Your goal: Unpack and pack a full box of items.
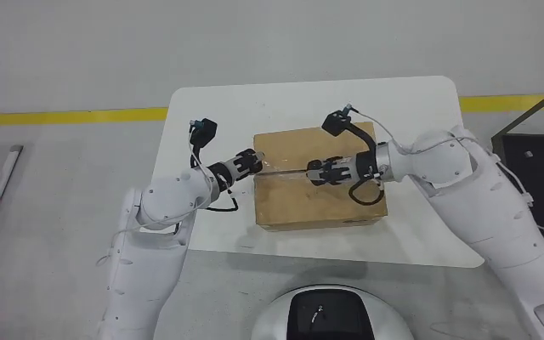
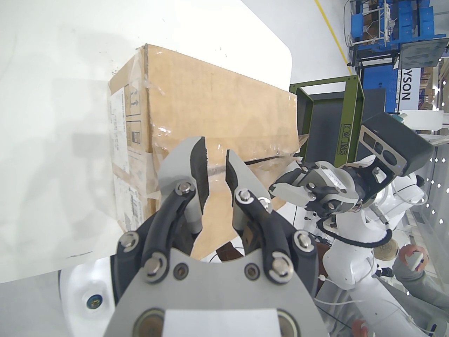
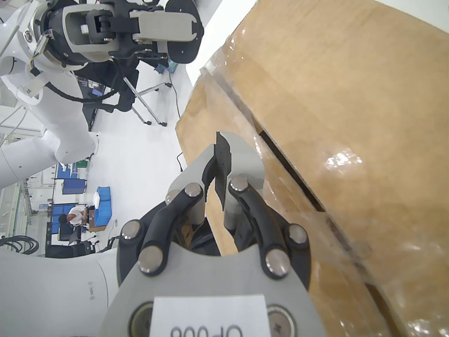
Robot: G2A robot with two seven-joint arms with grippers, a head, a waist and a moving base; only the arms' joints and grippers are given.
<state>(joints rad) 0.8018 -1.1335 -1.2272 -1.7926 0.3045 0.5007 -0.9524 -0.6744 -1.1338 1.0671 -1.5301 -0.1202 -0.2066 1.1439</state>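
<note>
A closed cardboard box [image 1: 323,200] stands in the middle of the white table [image 1: 221,110]. Clear tape, wrinkled and partly torn, runs along its top seam [image 3: 291,166]. My left gripper [image 1: 255,159] is at the box's left end, level with the seam. In the left wrist view that gripper [image 2: 215,168] has its fingers a narrow gap apart with nothing between them, and the box [image 2: 217,106] lies just beyond. My right gripper [image 1: 313,172] hovers over the middle of the box top by the seam. Its pads [image 3: 219,163] are pressed together, shut, just above the cardboard [image 3: 333,71].
A green-framed cart [image 2: 326,89] stands off the table's far right side. The table has bare white surface [image 2: 70,19] behind and to the left of the box. A yellow line [image 1: 85,116] crosses the floor behind the table.
</note>
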